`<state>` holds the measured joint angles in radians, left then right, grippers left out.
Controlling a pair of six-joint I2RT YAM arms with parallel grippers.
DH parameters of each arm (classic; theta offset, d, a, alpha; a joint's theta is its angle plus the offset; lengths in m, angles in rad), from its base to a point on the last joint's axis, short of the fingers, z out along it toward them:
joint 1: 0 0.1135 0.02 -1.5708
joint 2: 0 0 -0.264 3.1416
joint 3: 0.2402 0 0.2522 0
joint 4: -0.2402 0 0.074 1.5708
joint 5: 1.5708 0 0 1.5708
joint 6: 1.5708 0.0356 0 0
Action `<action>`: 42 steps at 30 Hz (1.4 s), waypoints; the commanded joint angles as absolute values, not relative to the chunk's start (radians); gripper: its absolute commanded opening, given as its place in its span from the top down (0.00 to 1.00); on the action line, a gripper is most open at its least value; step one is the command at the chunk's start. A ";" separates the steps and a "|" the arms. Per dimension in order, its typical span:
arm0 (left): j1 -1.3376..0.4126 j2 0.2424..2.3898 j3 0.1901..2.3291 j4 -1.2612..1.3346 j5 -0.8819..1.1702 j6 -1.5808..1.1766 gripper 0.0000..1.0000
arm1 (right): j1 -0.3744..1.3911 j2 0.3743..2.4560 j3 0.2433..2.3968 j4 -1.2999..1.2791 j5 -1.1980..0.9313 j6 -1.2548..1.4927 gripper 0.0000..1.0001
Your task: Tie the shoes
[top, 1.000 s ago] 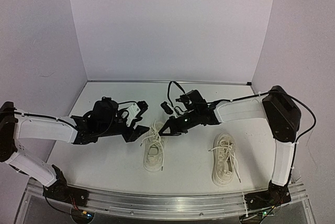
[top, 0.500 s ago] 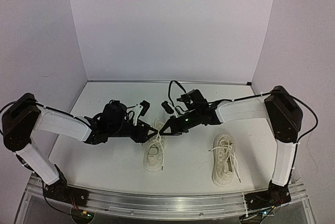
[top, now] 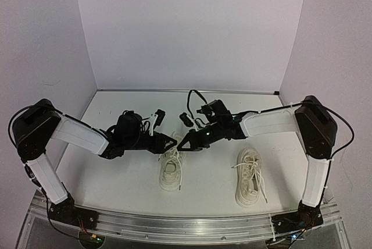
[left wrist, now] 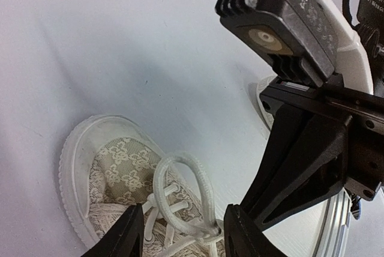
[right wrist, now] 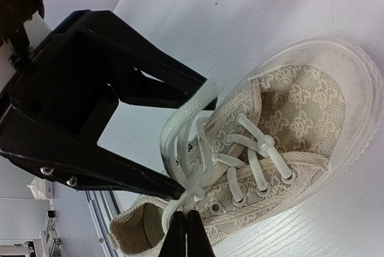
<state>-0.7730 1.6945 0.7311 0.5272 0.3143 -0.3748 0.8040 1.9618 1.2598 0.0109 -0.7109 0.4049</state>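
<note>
The right gripper [right wrist: 185,228] is pinched fully shut on a strand of white lace [right wrist: 203,98], which it draws up and away from the shoe [top: 171,170] beneath it. The likely purpose is to keep the lace taut and lifted off the tongue so that the other arm can work on it.

Tip to tip with it, the left gripper [left wrist: 180,233] stands about half open and grips nothing. It has one finger on each side of a raised loop [left wrist: 203,192] of the same lace, placed, it seems, to close on that loop and begin the bow.

The shoe lies directly under the two meeting grippers, a little left of the middle of the tabletop [top: 110,182] and closer to its near edge than to its far one. Its sole is flat on the surface and its eyelets are threaded, but no knot is drawn tight.

The second shoe [top: 250,182] sits well apart toward the right edge, beside the right arm's upright link. No gripper touches it, and its laces lie slack across it, so the job looks to be at an early stage.
</note>
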 commanded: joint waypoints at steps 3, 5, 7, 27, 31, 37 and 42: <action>-0.765 1.722 0.770 0.628 0.386 -0.426 0.59 | 0.814 1.907 1.250 0.055 -0.706 0.402 1.00; -0.764 1.722 0.769 0.638 0.390 -0.429 0.69 | 0.814 1.903 1.248 0.054 -0.704 0.402 1.00; -0.760 1.717 0.765 0.641 0.384 -0.430 0.79 | 0.814 1.896 1.240 0.054 -0.699 0.402 1.00; -0.715 1.683 0.759 0.542 0.304 -0.400 1.00 | 0.814 1.804 1.091 0.083 -0.686 0.426 1.00; -0.707 1.688 0.760 0.535 0.301 -0.398 1.00 | 0.814 1.780 1.059 0.089 -0.687 0.435 1.00; -0.698 1.704 0.777 0.517 0.296 -0.383 1.00 | 0.833 1.762 1.019 0.115 -0.699 0.454 1.00; -0.690 1.719 0.797 0.495 0.296 -0.373 1.00 | 0.858 1.772 1.000 0.134 -0.702 0.466 1.00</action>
<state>-0.7167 1.7160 0.7348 0.5043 0.3374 -0.4009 0.8319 1.8027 1.0208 0.1095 -0.6872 0.4513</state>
